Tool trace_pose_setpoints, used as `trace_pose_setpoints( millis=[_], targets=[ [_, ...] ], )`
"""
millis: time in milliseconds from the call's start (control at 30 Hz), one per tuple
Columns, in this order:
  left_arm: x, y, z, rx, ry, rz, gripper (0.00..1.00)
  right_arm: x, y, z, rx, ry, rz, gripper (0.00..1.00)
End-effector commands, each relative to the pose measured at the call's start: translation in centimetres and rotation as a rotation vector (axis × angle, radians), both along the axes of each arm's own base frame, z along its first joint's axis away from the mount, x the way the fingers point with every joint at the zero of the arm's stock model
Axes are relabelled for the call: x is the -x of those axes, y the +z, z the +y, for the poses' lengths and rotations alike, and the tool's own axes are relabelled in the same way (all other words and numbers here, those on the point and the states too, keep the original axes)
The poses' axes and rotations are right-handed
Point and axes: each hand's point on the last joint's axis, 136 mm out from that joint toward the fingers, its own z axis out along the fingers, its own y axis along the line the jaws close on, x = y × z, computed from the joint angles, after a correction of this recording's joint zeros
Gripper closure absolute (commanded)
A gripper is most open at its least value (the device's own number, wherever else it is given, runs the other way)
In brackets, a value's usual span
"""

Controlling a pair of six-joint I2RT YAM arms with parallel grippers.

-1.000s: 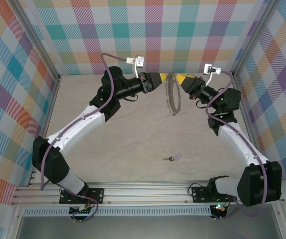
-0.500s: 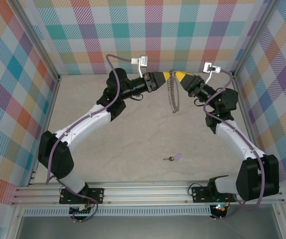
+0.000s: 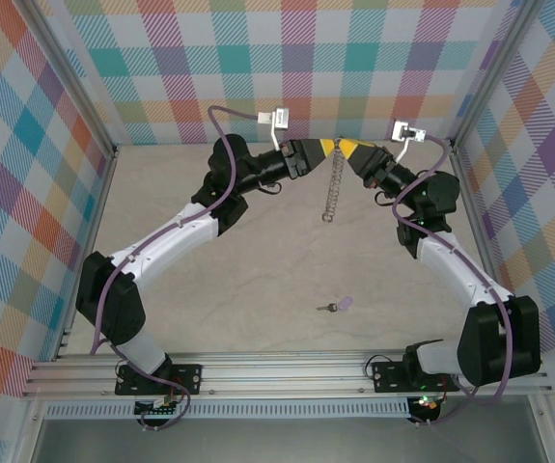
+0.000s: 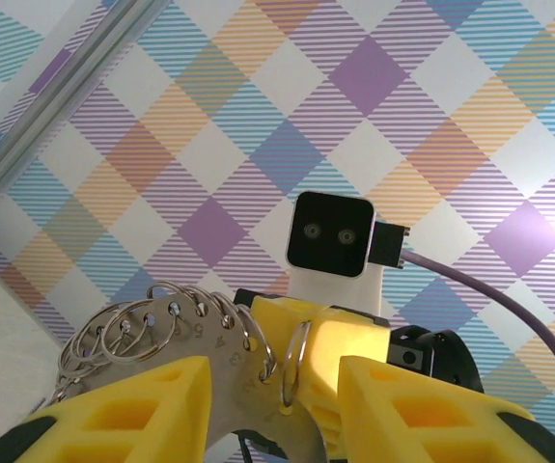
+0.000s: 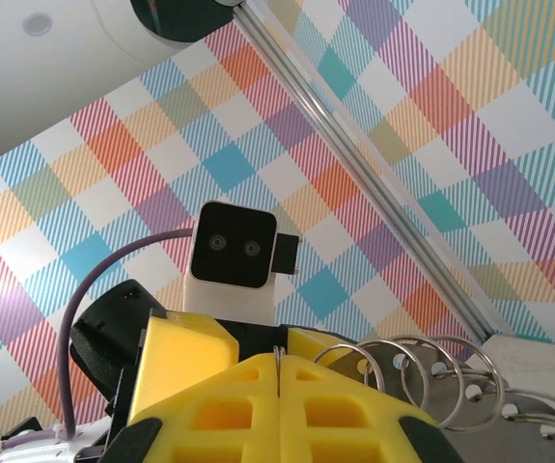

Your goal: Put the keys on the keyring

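The keyring (image 3: 331, 188), a flat silver band with small wire loops along its rim, hangs edge-on above the back of the table. My right gripper (image 3: 346, 149) holds it from the right, shut on one thin loop (image 5: 277, 353) at its top. My left gripper (image 3: 320, 148) meets it from the left. Its yellow fingers (image 4: 152, 405) stand apart around the keyring's band (image 4: 176, 323), with a gap on the right side. The key (image 3: 339, 305), with a lilac head and a short dark blade, lies alone on the table at front centre, far below both grippers.
Plaid walls and aluminium posts (image 3: 92, 183) close in the beige table (image 3: 209, 289) on three sides. Both arms reach to the back centre. The arm bases stand on the rail (image 3: 287, 371) at the near edge.
My left gripper has moved right, up to the top of the keyring. The keyring has turned from a visible loop to edge-on. The key has not moved.
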Motion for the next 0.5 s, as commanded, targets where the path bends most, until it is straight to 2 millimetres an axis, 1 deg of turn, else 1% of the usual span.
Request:
trace_pose_setpoints(
  millis=[0,467],
  targets=[
    [1.1,1.4,-0.3,0.040,-0.025,-0.043,0.60,0.7,1.2,-0.1,-0.027,0.001,-0.056,1.00],
    [0.7,0.7,-1.4,0.032,-0.042,-0.035,0.65,1.0,1.3,0.2,-0.027,0.028,-0.056,1.00]
  ],
)
